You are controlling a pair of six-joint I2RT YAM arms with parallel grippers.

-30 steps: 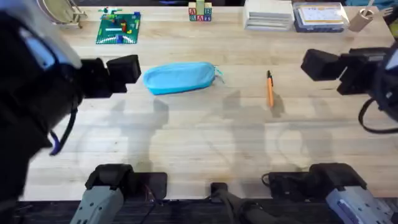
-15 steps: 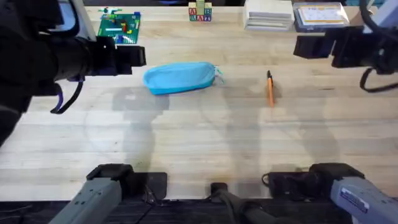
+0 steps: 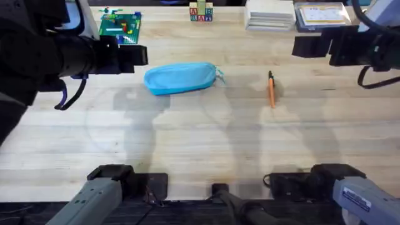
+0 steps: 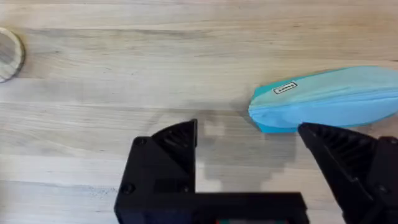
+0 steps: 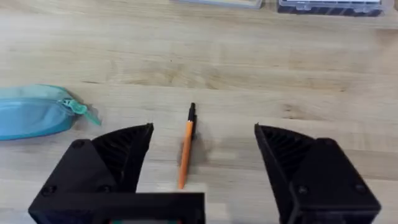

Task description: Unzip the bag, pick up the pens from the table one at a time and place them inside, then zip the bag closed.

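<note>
The light blue bag (image 3: 180, 77) lies on the table (image 3: 200, 137) left of centre, its zipper closed and the pull (image 5: 78, 109) at its right end. An orange pen (image 3: 271, 89) with a black end lies to its right, pointing away from me. My left gripper (image 3: 131, 56) hovers open just left of the bag; the left wrist view has the bag's end (image 4: 329, 99) beyond the gripper (image 4: 249, 134). Open too, my right gripper (image 3: 306, 45) hangs right of the pen. In the right wrist view the pen (image 5: 185, 152) lies below the gap of that gripper (image 5: 202, 134).
Along the far edge stand a green brick plate (image 3: 119, 28), letter blocks (image 3: 200, 12), a white box (image 3: 269, 14) and a clear case (image 3: 322, 17). A wooden disc (image 4: 9, 55) lies left of the bag. The near half of the table is bare wood.
Both arms have moved toward the far side of the table, the left gripper up beside the bag and the right gripper farther back. Bag and pen lie where they were.
</note>
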